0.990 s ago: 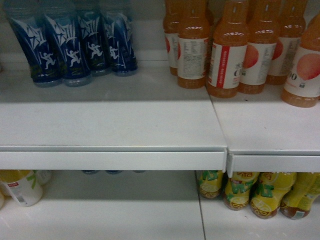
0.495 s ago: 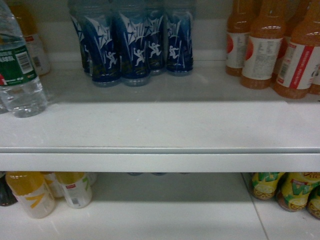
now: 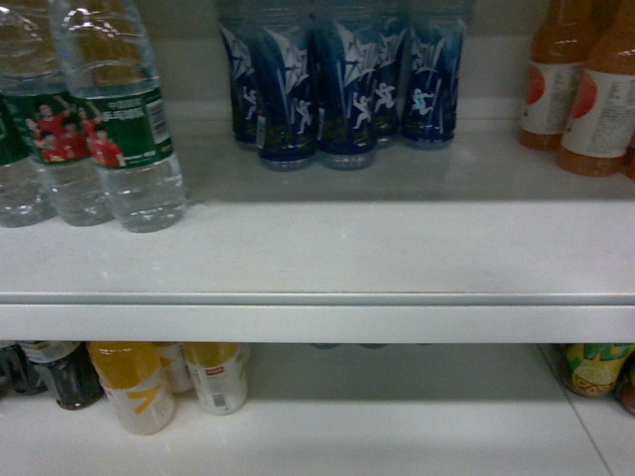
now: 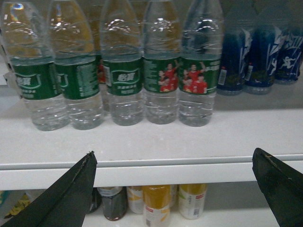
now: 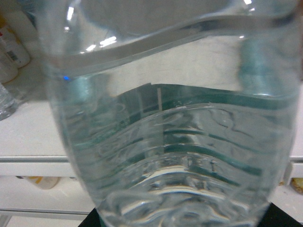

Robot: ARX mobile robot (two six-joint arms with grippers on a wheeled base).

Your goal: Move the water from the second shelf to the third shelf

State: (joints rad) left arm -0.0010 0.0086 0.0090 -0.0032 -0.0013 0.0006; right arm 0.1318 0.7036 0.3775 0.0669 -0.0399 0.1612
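Water bottle fills the right wrist view, base just above the dark jaw tips — looks clamped in the right gripper, probably for carrying. Left gripper gapes empty below a water row on the shelf.

Dim, greenish cast; shadow behind bottles; right wrist view blurred, glare streaks.
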